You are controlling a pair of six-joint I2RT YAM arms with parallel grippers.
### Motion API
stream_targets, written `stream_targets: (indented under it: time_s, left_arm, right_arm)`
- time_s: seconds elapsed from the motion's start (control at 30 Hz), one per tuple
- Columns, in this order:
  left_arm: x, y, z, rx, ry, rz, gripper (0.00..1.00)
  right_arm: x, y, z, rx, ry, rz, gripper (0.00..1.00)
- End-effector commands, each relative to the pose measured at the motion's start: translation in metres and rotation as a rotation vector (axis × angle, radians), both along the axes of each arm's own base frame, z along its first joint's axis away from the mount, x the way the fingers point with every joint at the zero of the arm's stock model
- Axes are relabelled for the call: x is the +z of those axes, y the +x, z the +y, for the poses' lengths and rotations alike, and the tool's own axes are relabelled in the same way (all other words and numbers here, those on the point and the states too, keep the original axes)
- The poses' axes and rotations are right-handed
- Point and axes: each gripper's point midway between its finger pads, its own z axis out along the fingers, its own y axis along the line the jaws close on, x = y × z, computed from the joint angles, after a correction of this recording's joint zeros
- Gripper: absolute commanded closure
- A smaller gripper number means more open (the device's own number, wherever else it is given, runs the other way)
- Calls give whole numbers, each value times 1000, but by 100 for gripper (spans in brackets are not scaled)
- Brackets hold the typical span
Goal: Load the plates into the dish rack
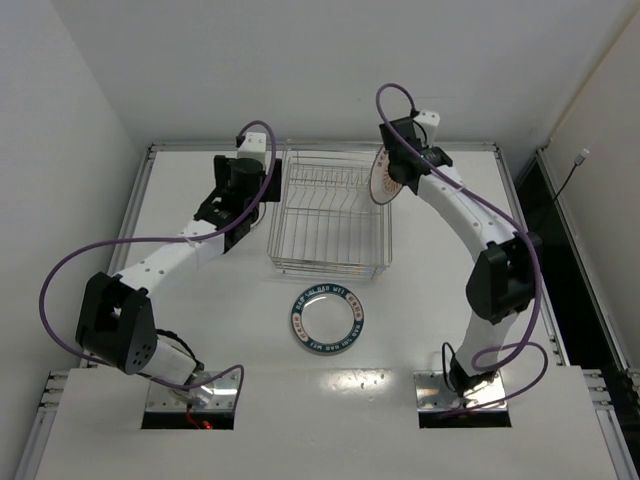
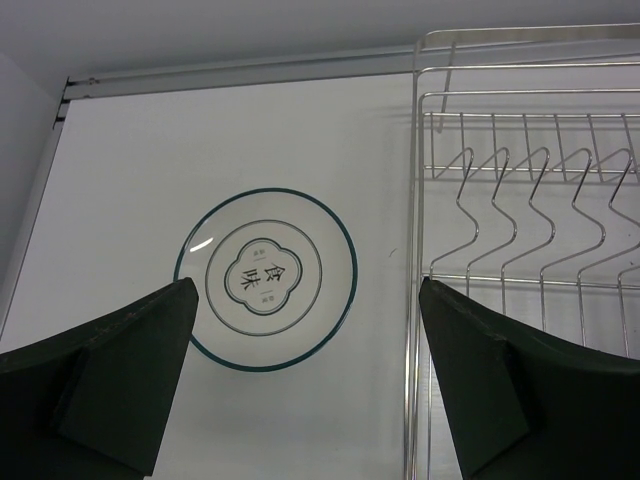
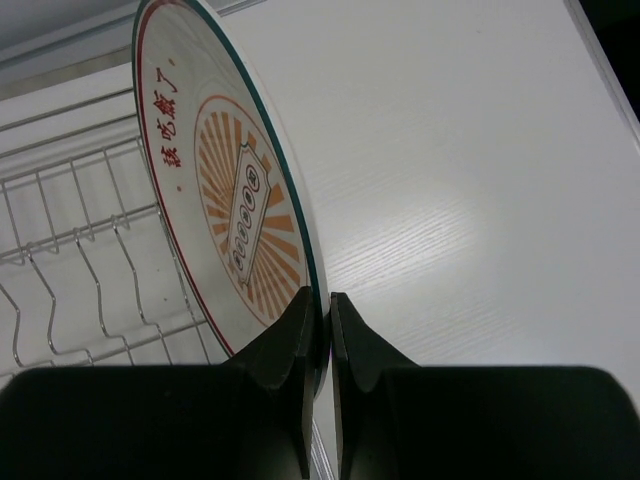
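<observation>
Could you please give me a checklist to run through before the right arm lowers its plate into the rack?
1. Grip: right pincer shut on the rim of the sunburst plate: ok.
2. Plate held on edge: ok.
3. Plate lined up with a prong slot of the dish rack: cannot tell; it hangs by the rack's right side.
4. Rack slots free: ok, no plate seen inside.
5. Left pincer out of the way: ok, open above the grey plate, left of the rack.
</observation>
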Motion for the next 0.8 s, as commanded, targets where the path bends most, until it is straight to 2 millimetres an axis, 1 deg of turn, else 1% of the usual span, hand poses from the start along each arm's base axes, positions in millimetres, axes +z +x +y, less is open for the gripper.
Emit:
stream_targets:
  time_s: [0.0, 0.07, 0.1, 0.13, 0.2, 0.23, 0.27, 0.3, 0.37, 0.47, 0.5, 0.57, 0.6, 0.63, 0.67, 0.7, 0.73, 0.77]
  left_arm:
    - [29, -5, 1, 8, -33, -77, 8]
    - [29, -5, 1, 8, -33, -77, 8]
    - [29, -5, 1, 8, -33, -77, 8]
    - [29, -5, 1, 8, -33, -77, 8]
    - [29, -5, 1, 8, -33, -77, 8]
    - [34, -4, 1, 8, -37, -85, 8]
    - [34, -4, 1, 8, -37, -85, 8]
    - [34, -4, 1, 8, -37, -85, 8]
    - [30, -3, 0, 8, -33, -77, 8]
    - [26, -2, -1, 8, -29, -69, 8]
    - [26, -2, 1, 19, -26, -70, 8]
    - [22, -1, 1, 19, -22, -62, 8]
    - [23, -1, 3, 30, -19, -64, 8]
    - [23, -1, 3, 30, -19, -64, 8]
    - [19, 0, 2, 30, -15, -56, 8]
    - [19, 0, 2, 30, -15, -55, 8]
    - [19, 0, 2, 30, -15, -55, 8]
    - [19, 0, 4, 40, -12, -57, 8]
  right_arm:
    - [25, 10, 9, -22, -106, -63, 100]
    - [29, 12, 17, -20, -148, -74, 100]
    - [21, 11, 27, 1, -181, -47, 100]
    - [24, 12, 31, 2, -189, -54, 100]
    - [20, 11, 38, 5, -212, -46, 100]
    - [17, 10, 44, 19, -218, -36, 100]
    - [17, 10, 44, 19, -218, -36, 100]
    - [16, 9, 50, 36, -211, -34, 100]
    - [7, 7, 53, 57, -204, -10, 100]
    - [0, 6, 57, 79, -184, -3, 99]
    - [-4, 4, 56, 80, -188, 5, 96]
    - [-2, 5, 58, 86, -173, -9, 93]
    - [-7, 3, 59, 96, -170, 4, 93]
    - [-8, 0, 57, 101, -178, 10, 93]
    - [-2, 2, 59, 112, -163, -12, 93]
    - [-4, 0, 58, 112, -163, -12, 93]
    - [-4, 2, 58, 123, -153, -11, 91]
    - [2, 1, 57, 122, -148, -22, 90]
